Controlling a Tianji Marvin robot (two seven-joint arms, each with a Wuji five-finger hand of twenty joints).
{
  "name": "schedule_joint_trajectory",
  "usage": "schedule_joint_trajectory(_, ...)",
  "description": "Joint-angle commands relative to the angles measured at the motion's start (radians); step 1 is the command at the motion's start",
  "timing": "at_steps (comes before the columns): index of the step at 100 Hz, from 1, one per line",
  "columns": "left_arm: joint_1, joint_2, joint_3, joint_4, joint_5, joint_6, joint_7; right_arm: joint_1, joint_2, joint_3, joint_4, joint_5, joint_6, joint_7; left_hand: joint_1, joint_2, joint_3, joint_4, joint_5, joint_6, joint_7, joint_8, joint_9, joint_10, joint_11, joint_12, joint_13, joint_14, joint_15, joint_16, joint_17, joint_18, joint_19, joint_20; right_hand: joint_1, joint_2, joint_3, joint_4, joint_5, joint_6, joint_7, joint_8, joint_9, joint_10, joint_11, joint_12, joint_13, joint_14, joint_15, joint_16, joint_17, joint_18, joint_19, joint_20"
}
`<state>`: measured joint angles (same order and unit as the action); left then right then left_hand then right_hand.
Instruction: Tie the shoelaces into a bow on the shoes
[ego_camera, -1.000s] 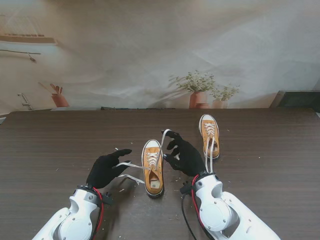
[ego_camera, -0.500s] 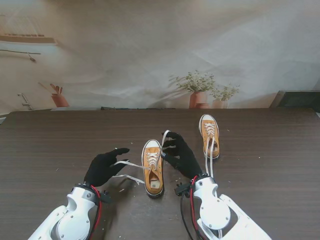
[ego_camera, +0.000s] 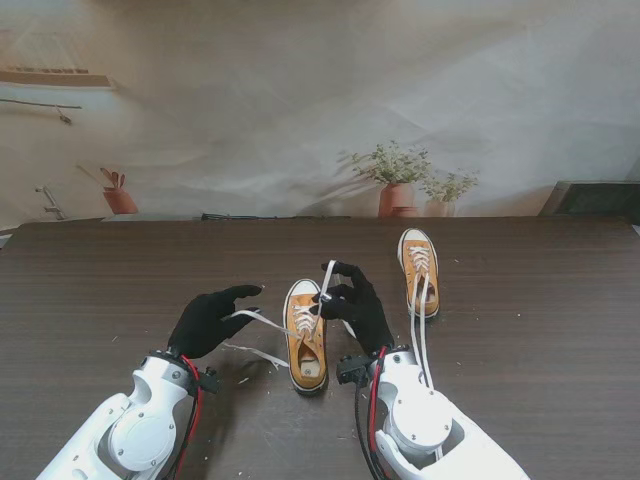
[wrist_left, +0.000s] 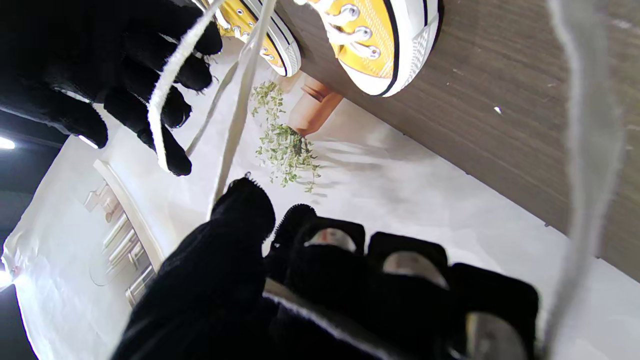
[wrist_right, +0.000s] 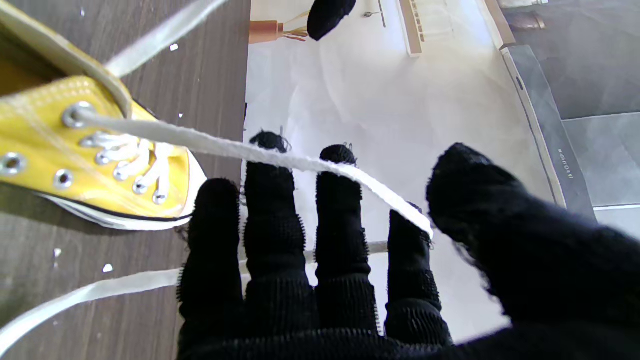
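Two yellow canvas sneakers (ego_camera: 306, 335) (ego_camera: 419, 258) on woodgrain table (ego_camera: 100, 290) — flat white laces. Right hand (ego_camera: 357, 305) has one lace (wrist_right: 260, 155) looped over its index finger; left hand (ego_camera: 208, 320) grips another (ego_camera: 255, 320).

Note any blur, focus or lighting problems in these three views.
Stand view: evenly lit and sharp; both shoes readable. Left wrist view: the lace nearest the lens is a blurred streak, black fingers show no detail. Right wrist view: backdrop washed out, the near lace soft, the lace over the fingers crisp.

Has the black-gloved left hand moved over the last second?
Yes. The black-gloved left hand has shifted farther from me, its fingertips nearing the toe of the nearer orange sneaker, which stayed put.
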<state>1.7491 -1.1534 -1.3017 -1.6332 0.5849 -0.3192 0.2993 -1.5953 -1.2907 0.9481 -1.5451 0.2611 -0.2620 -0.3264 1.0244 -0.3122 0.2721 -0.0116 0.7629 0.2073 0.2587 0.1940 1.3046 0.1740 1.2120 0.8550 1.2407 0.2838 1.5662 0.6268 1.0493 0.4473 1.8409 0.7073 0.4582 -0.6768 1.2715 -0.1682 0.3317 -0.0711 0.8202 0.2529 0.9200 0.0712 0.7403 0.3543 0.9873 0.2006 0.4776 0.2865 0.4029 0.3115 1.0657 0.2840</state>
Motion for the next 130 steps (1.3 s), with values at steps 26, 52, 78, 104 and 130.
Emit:
schedule_joint_trajectory(26,-0.051,0.006,0.002,-0.012,-0.001,-0.019,-0.037,0.021,0.002,-0.024,0.027,-0.101,-0.009,0.021,0.028,0.032,-0.042,-0.012,0.021,-0.023,0.016,0.019,0.026,0.009,0.000,0.008,0.029,-0.038,0.044,0.017,0.042,-0.258,0.253,0.001,0.121,-0.078,-0.010,-0.132,0.089,-0.016,-0.006,0.050,0.064,-0.037,0.419,0.197,0.119,-0.019,0.556,0.201,0.199,0.098,0.368,0.403)
schedule_joint_trajectory(52,-0.116,0.002,0.013,-0.009,-0.017,-0.053,-0.038,0.065,-0.006,-0.047,0.073,-0.218,-0.022,-0.031,0.031,0.040,-0.057,-0.013,0.022,-0.030,0.028,0.026,0.025,-0.001,-0.001,0.007,0.029,-0.042,0.045,0.017,0.042,-0.259,0.253,0.001,0.169,-0.097,-0.002,-0.135,0.404,-0.043,0.313,-0.148,0.090,-0.036,0.476,0.266,0.155,-0.041,0.705,0.191,0.309,0.088,0.469,0.482)
schedule_joint_trajectory(78,-0.193,-0.004,0.051,-0.011,-0.060,-0.072,-0.050,0.089,-0.014,-0.071,0.091,-0.235,-0.013,-0.043,0.036,0.046,-0.070,-0.013,0.020,-0.039,0.044,0.036,0.026,-0.005,-0.001,0.007,0.029,-0.043,0.046,0.016,0.043,-0.260,0.253,0.001,0.146,-0.063,-0.016,-0.140,0.522,-0.105,0.386,-0.063,0.187,-0.053,0.499,0.277,0.238,-0.030,0.748,0.201,0.398,0.118,0.527,0.495)
schedule_joint_trajectory(104,-0.268,-0.011,0.113,-0.015,-0.069,-0.077,-0.046,0.104,-0.017,-0.077,0.116,-0.254,-0.013,-0.049,0.036,0.051,-0.083,-0.012,0.016,-0.047,0.057,0.042,0.024,-0.019,-0.001,0.007,0.030,-0.053,0.045,0.015,0.043,-0.260,0.253,0.001,0.136,-0.051,-0.024,-0.141,0.547,-0.085,0.341,-0.069,0.246,-0.052,0.478,0.297,0.273,-0.013,0.747,0.194,0.419,0.143,0.530,0.485)
schedule_joint_trajectory(130,-0.364,-0.027,0.207,0.022,-0.110,-0.067,-0.043,0.106,-0.013,-0.076,0.118,-0.271,-0.018,-0.047,0.039,0.052,-0.090,-0.011,0.018,-0.049,0.067,0.046,0.025,-0.021,-0.001,0.006,0.030,-0.056,0.047,0.015,0.043,-0.265,0.253,-0.002,0.163,-0.047,-0.030,-0.137,0.547,-0.064,0.267,-0.108,0.262,-0.044,0.459,0.307,0.284,-0.007,0.735,0.191,0.421,0.153,0.525,0.481)
